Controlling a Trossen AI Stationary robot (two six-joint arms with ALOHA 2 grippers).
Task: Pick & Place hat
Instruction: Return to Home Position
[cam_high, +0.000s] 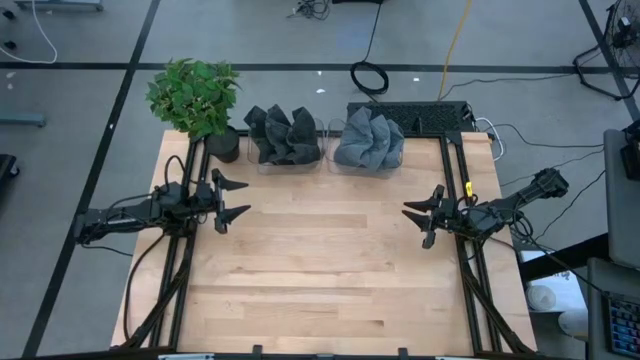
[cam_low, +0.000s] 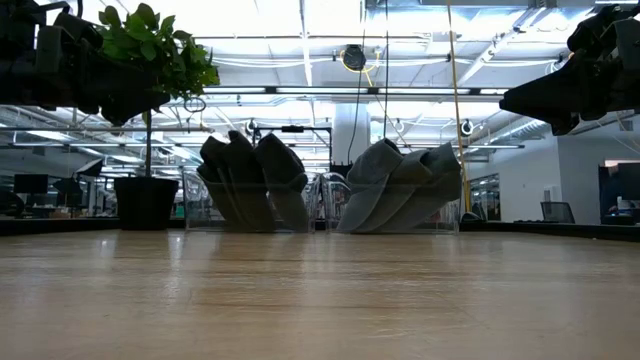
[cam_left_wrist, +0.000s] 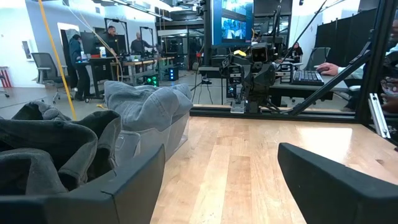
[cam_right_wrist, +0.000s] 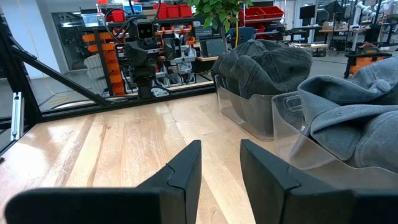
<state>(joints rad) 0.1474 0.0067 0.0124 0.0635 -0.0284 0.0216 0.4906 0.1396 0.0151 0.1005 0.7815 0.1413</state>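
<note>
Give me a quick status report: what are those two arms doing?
Left gripper open, empty, over wooden table's left edge. Right gripper open, empty, over right edge. Black fabric caps piled in left transparent plastic bin. Nothing blocking either arm.

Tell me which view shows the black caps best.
The high view: it looks down on all the black caps packed in their bin. The low view shows them side-on; the left wrist view only a near part; the right wrist view shows them beyond the grey caps.
</note>
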